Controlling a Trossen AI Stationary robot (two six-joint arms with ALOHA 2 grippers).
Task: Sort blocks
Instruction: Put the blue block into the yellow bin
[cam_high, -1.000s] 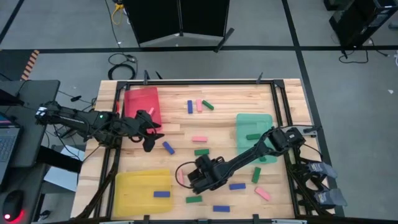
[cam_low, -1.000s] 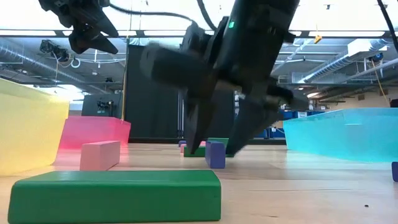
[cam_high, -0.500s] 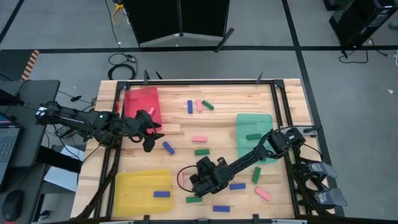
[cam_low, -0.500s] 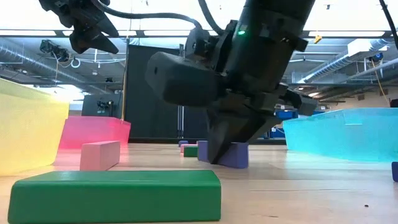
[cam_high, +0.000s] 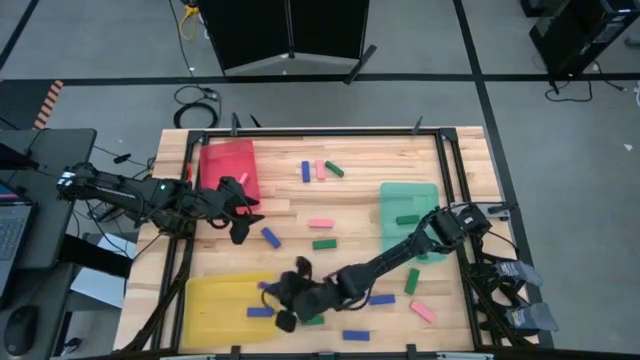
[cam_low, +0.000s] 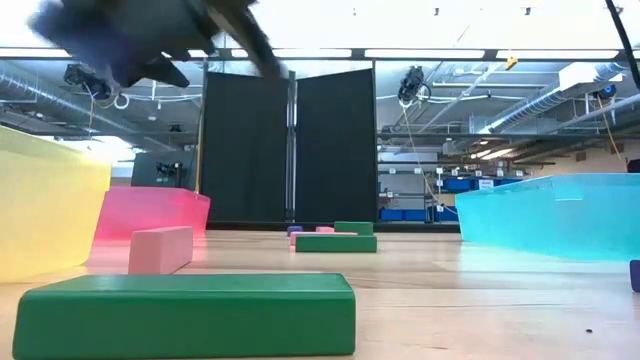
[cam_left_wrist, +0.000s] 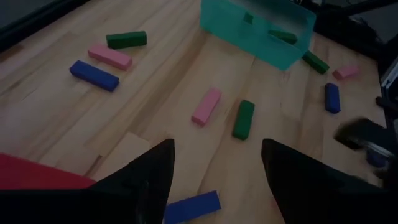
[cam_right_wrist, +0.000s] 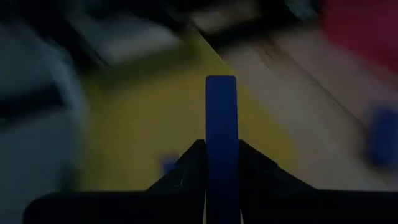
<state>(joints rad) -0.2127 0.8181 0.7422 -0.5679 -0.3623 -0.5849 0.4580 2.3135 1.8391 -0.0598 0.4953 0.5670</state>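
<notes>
My right gripper (cam_right_wrist: 221, 163) is shut on a blue block (cam_right_wrist: 221, 118) and hangs over the right part of the yellow tray (cam_high: 215, 300); in the high view it (cam_high: 284, 302) reaches across the table's near side. Another blue block (cam_high: 260, 312) lies flat in that tray. My left gripper (cam_left_wrist: 217, 177) stands open above the table near the red tray (cam_high: 230, 165), touching nothing, with a blue block (cam_left_wrist: 193, 205) below it. Pink (cam_high: 320, 224), green (cam_high: 323, 244) and blue (cam_high: 381, 299) blocks lie scattered flat on the wood. My right gripper pinches the blue block between its two fingers, on the block's two long sides (cam_right_wrist: 221, 155) near one end. The fingers lie along the block, and its free end (cam_right_wrist: 221, 84) sticks out ahead of them. The block is lifted clear, above the yellow tray.
A teal tray (cam_high: 408, 200) at the right holds a green block (cam_high: 406, 219). Three blocks (cam_high: 320, 170) lie at the far middle. In the low view a green block (cam_low: 185, 312) and a pink one (cam_low: 160, 248) lie near the front edge.
My right gripper has shut on the blue block in the near middle of the table, lifted it clear and swung it toward the table's left edge, over the yellow tray.
</notes>
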